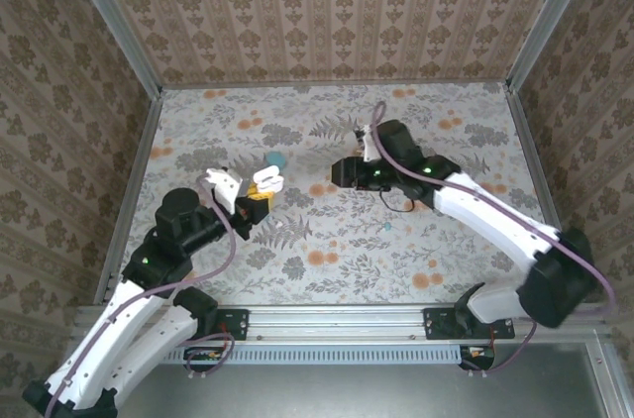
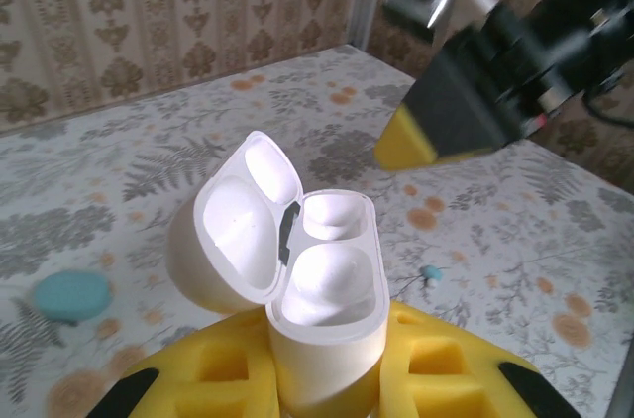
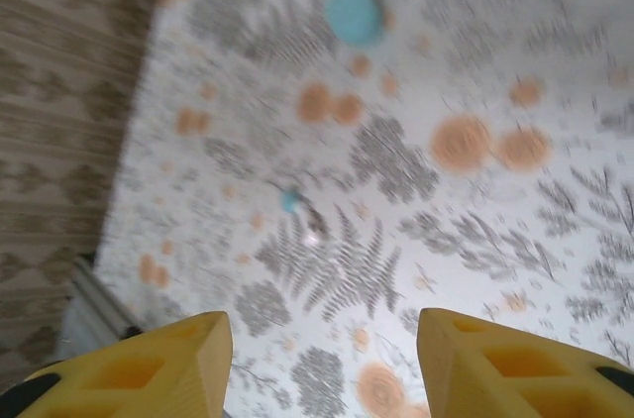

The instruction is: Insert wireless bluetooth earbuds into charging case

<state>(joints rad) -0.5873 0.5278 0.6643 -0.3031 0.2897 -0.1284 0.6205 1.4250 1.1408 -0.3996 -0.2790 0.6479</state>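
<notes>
My left gripper (image 1: 256, 198) (image 2: 322, 383) is shut on the white charging case (image 1: 267, 180) (image 2: 325, 314), held upright between the yellow pads. The case's lid is swung open to the left, and both wells look bare. A tiny teal-blue earbud (image 1: 388, 226) (image 2: 431, 272) (image 3: 290, 201) lies on the table, with a pale speck (image 3: 315, 237) right beside it. My right gripper (image 1: 339, 172) (image 3: 322, 329) hovers open above the table, right of the case, with nothing between its fingers. The right wrist view is blurred.
A larger teal-blue pebble (image 1: 275, 157) (image 2: 71, 296) (image 3: 354, 12) lies just beyond the case. The floral tablecloth (image 1: 327, 250) carries orange printed dots. Patterned walls close off the back and sides. A metal rail (image 1: 337, 319) runs along the near edge.
</notes>
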